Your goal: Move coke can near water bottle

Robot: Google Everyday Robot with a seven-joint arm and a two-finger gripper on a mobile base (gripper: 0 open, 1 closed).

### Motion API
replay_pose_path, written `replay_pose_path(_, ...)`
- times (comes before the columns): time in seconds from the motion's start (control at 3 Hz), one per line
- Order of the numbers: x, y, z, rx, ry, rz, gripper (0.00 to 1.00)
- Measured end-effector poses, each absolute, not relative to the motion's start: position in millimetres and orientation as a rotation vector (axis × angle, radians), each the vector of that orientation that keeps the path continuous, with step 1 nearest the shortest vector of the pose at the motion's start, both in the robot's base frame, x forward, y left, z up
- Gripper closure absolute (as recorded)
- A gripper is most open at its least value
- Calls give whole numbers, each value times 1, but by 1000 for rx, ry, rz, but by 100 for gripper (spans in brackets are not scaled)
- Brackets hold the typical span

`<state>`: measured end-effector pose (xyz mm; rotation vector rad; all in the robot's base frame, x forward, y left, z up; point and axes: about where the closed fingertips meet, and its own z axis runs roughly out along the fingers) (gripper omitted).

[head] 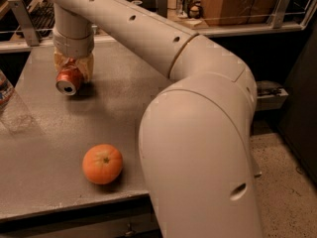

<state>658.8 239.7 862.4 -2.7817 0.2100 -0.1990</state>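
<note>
The coke can is red, lies tilted with its silver end towards the camera, and sits low over the grey table at the back left. My gripper comes down from above, and its yellowish fingers are shut on the can's sides. The water bottle is clear plastic with a red-and-blue label. It is cut off by the left edge, a short way left of and nearer than the can.
An orange lies near the table's front edge. My large beige arm fills the right side of the view and hides that part of the table. A metal rail and a cardboard box stand behind the table. Speckled floor is at the right.
</note>
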Motion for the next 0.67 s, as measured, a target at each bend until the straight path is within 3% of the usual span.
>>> replay_pose_path(0.67, 631, 267, 869, -2721, 146, -62, 100)
